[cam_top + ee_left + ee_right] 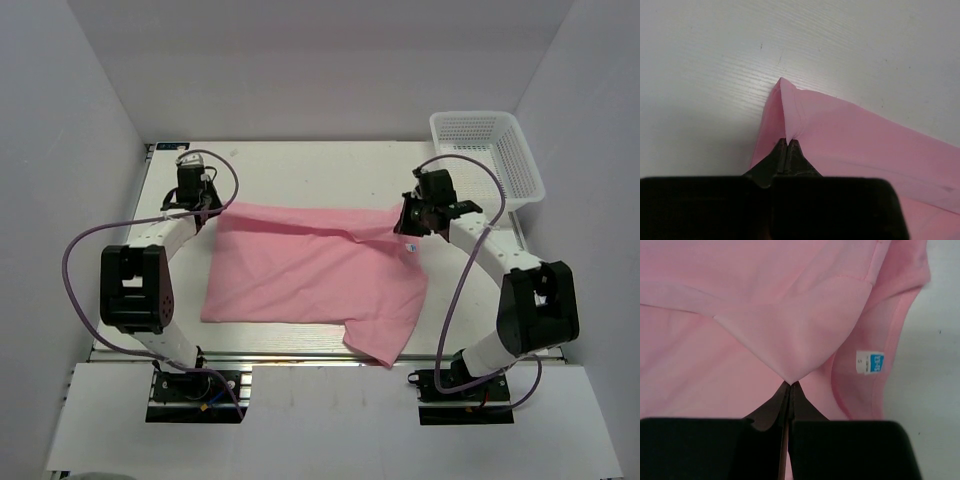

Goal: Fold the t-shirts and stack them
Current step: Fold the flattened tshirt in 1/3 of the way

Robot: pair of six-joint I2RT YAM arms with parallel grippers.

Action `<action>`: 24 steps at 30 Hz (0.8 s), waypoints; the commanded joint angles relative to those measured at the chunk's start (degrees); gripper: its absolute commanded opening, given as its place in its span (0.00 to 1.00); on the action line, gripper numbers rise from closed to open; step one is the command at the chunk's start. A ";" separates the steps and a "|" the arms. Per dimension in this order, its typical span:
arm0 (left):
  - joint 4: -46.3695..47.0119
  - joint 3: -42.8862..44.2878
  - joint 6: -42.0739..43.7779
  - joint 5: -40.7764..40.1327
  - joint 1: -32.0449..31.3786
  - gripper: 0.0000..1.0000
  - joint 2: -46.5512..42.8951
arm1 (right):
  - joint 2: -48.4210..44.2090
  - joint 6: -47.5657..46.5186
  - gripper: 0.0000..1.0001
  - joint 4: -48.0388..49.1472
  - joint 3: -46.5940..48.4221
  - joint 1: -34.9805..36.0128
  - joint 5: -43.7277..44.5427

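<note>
A light-pink t-shirt [310, 275] lies spread across the middle of the white table, one sleeve hanging toward the near edge. My left gripper [208, 214] is shut on its far-left corner; in the left wrist view the black jaws [787, 141] pinch a hemmed fold of the t-shirt [850, 135]. My right gripper [405, 228] is shut on the far-right part by the collar, lifting a peak of cloth. In the right wrist view the gripper [791, 383] holds a pointed fold of the t-shirt [765, 315], with the neck label [870, 362] to its right.
A white plastic mesh basket [490, 155] stands at the far right corner of the table [320, 170]. White walls close in the back and both sides. Purple cables loop beside each arm.
</note>
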 commanded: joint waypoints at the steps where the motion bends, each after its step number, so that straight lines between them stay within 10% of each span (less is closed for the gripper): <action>1: -1.49 -2.36 0.43 -0.90 0.24 0.00 -4.48 | -4.98 2.16 0.00 -4.32 -1.76 -0.38 -1.91; 18: -10.35 -5.79 -2.90 -2.57 0.42 0.03 -5.10 | -6.58 6.12 0.07 -5.65 -13.62 -1.26 -3.86; 21: -14.31 -4.57 -3.60 -4.84 0.42 0.59 -4.58 | -6.40 5.42 0.27 -5.65 -14.52 -1.09 -1.40; 24: -16.34 -2.90 -4.14 -5.37 0.42 0.80 -4.58 | -5.88 2.96 0.50 -7.75 -11.20 -0.91 -0.16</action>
